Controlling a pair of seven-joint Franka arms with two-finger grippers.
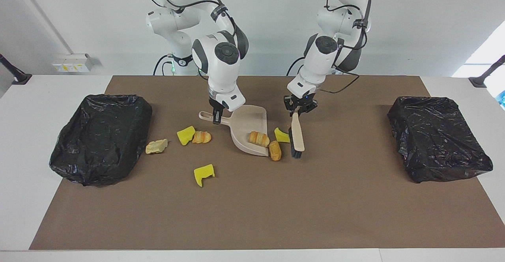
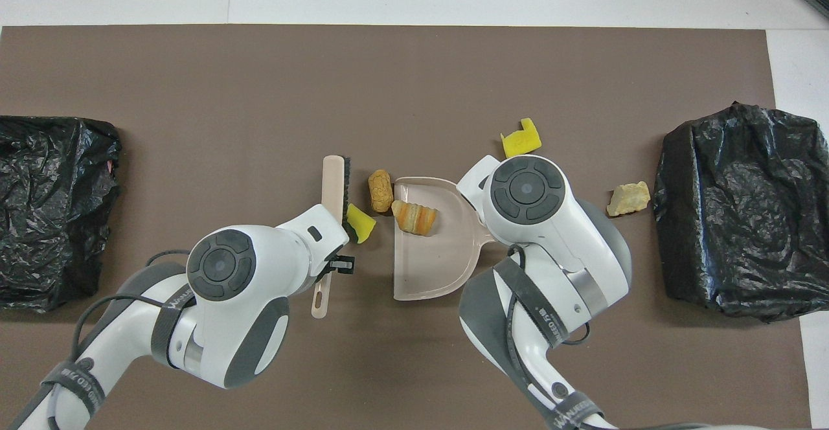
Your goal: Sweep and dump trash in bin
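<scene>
**Brush and dustpan held, scraps half gathered**

The right gripper was clamped shut on the handle of the beige dustpan, whose pan rested on the brown mat covering the counter. The left gripper was closed on the handle of the brush, which was held roughly level with its dark bristles at the mat beside the pan, toward the left arm's end. One golden-brown lump lay inside the pan. A second brown lump sat just off the pan's lip, and a yellow sponge bit lay between pan and brush. Toward the right arm's end lay another yellow bit touching a brown lump, a pale beige chunk near the black-bagged bin, and a lone yellow bit farther from the robots. A second bagged bin stood at the left arm's end.
</scene>
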